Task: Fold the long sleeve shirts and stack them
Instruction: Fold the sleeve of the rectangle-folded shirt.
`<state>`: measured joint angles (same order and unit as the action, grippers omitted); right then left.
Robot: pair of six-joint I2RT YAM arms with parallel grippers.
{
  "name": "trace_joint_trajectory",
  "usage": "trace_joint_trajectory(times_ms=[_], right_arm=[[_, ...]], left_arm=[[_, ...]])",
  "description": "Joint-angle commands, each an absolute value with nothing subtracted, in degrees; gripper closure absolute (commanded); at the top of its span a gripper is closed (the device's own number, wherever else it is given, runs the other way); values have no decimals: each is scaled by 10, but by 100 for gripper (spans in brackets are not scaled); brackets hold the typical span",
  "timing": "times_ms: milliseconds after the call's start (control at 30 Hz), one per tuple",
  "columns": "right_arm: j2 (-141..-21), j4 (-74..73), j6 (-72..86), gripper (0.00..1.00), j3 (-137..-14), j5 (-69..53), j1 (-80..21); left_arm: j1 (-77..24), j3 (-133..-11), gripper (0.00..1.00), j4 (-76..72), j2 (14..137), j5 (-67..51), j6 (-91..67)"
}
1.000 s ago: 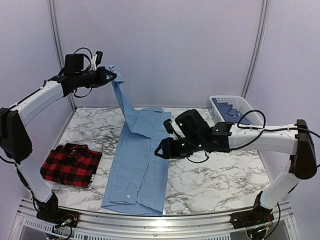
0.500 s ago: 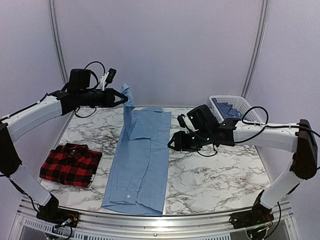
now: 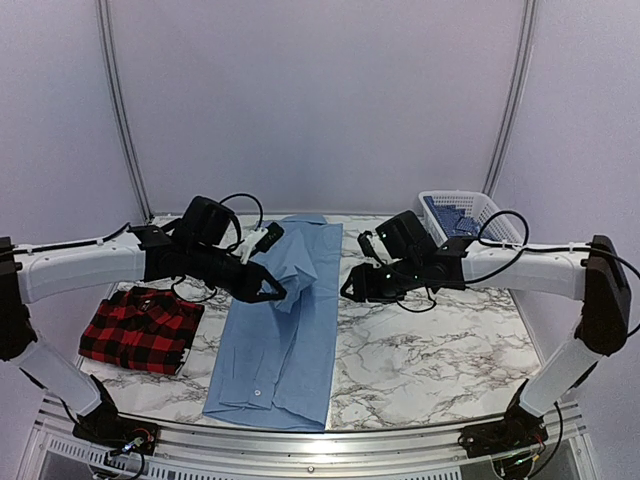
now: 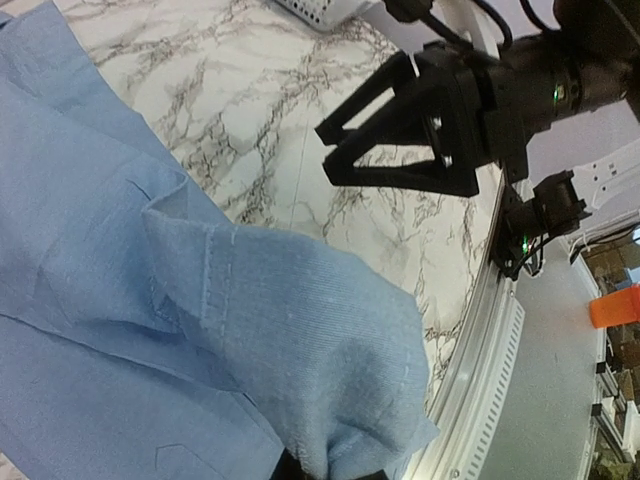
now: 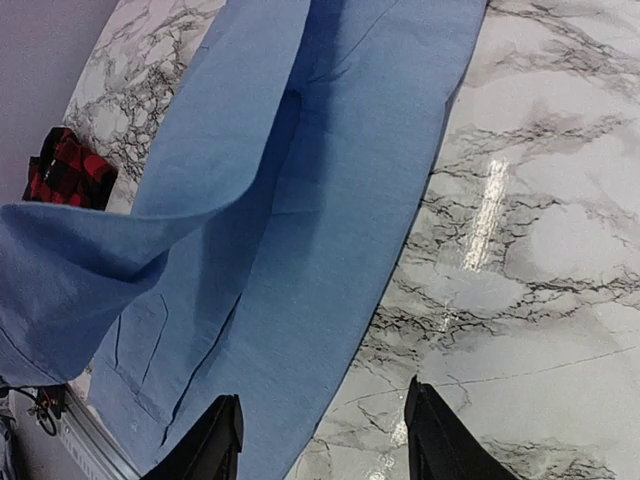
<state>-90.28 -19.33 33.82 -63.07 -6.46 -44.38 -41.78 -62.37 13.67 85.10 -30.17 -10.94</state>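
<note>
A second ago our left gripper (image 3: 277, 292) had the sleeve (image 4: 300, 340) of the plain light blue button-up cloth shirt (image 3: 290, 350) hoisted high at the far left. Now it's swung down low over the shirt's middle, pinched tight on that sleeve. The right gripper (image 3: 349, 291) has backed off to the shirt's right edge, jaws apart, nothing in them. So we reckon the sleeve fold is nearly laid (not let go yet). The folded red-and-black plaid cloth shirt (image 3: 140, 328) sits near left.
</note>
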Motion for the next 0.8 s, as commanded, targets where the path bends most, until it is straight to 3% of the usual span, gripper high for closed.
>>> trace_joint_trajectory(times_ms=[0, 300, 400, 600, 767], right_arm=[[-922, -191, 324, 48, -643, -72, -439], [-931, -183, 317, 46, -638, -75, -439], [-936, -180, 315, 46, -637, -80, -439], [-940, -183, 304, 46, -637, -92, -439], [-929, -189, 284, 46, -624, -91, -458]], left_arm=[[-457, -633, 94, 194, 876, -258, -97], [-515, -664, 91, 294, 926, -201, -71], [-530, -662, 81, 299, 934, -187, -75], [-554, -658, 48, 301, 926, -168, -93], [-554, -633, 47, 285, 892, -125, -134]])
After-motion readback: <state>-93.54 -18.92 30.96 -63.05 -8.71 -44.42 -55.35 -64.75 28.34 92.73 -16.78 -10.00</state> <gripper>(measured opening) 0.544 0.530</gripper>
